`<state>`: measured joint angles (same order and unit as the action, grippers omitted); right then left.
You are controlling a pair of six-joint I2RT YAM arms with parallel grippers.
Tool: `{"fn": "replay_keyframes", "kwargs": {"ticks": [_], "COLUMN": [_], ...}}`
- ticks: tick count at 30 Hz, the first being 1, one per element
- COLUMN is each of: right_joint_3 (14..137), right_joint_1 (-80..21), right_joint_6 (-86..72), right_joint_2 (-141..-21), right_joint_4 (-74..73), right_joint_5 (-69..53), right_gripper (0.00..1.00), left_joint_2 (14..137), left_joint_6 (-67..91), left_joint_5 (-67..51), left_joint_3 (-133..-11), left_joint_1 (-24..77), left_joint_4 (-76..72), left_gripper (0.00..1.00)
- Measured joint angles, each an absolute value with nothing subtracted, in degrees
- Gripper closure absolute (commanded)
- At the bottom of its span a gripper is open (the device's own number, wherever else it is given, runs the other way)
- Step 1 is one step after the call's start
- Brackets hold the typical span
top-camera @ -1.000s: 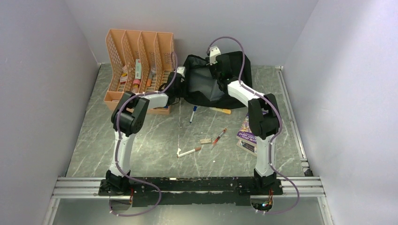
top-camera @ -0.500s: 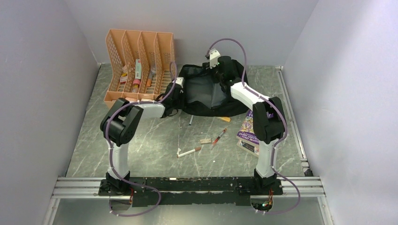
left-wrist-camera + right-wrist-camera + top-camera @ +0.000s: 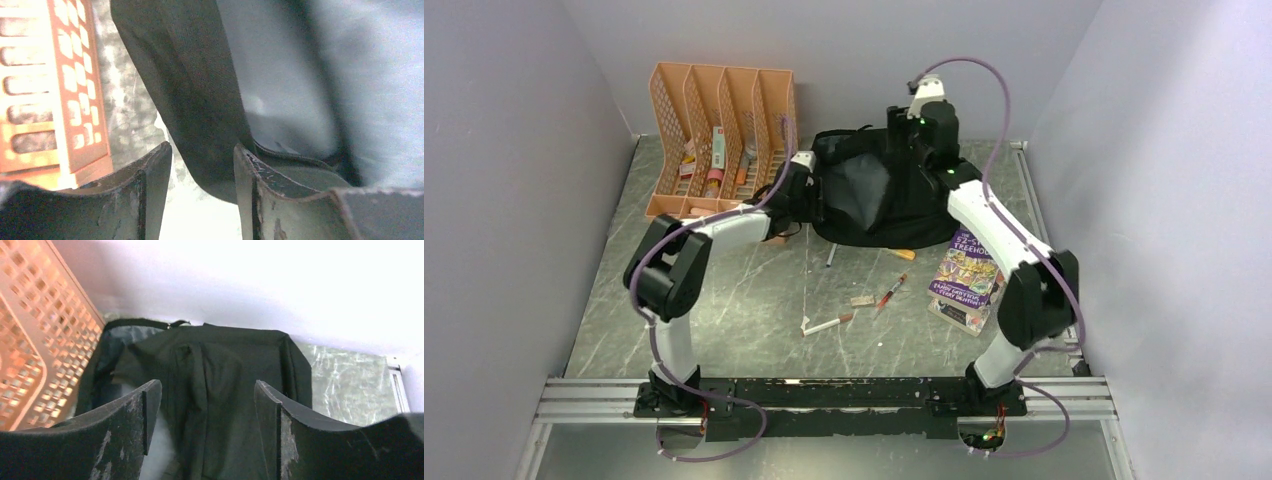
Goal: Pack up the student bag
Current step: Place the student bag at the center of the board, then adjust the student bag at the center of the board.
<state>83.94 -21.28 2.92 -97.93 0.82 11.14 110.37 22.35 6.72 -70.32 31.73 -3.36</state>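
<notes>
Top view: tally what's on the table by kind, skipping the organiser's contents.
pens: 4
books: 2
small tan block: 1
student bag: 1
orange file organiser: 1
Total: 9

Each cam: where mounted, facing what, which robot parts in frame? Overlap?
Top external: above and behind the robot, looking down on the table; left arm and right arm show.
Left wrist: on the left gripper, facing a flap of the student bag between its fingers.
Right wrist: on the right gripper, facing the student bag; both fingers show.
Shared: all three show the student bag and the orange rack.
</notes>
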Motion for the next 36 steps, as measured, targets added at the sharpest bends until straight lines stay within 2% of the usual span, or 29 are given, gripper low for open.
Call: {"fn": "replay_keyframes", "kwargs": {"ticks": [4, 7, 14, 17, 27, 36], "right_joint_3": [80.31, 77.49, 71.44, 71.61, 86.65, 103.57], "right_joint_1": [-21.06, -20.95, -20.78, -21.02, -30.04, -34.76], "right_joint_6": [-2.55, -6.44, -12.19, -13.10, -6.83, 1.76], "right_joint_2": [-89.84, -86.52, -86.24, -87.90, -106.21, -121.84], "right_joint_4": [-0.64, -2.46, -6.63, -6.85, -9.76, -16.75], "right_joint_5": [13.56, 14.87, 9.69, 4.64, -4.78, 0.54], "right_gripper": [0.28, 0.33, 0.29, 0.24, 0.20, 0.21], "left_joint_2": [104.29, 99.63, 97.41, 97.17, 89.95, 86.41], "left_joint_6": [23.24, 23.99, 24.99, 25.93, 28.80, 29.17], "left_joint_5": [7.75, 8.80, 9.34, 9.50, 9.47, 8.64], "left_joint_3": [-68.86, -66.89, -63.46, -61.84, -59.05, -56.51], "left_joint_1": [31.70, 31.70, 30.72, 29.93, 24.71, 22.87], "left_joint_4": [-2.13, -2.04, -1.19, -0.36, 1.74, 2.68], "left_gripper": [0.38, 0.37, 0.41, 0.43, 0.46, 0.47]}}
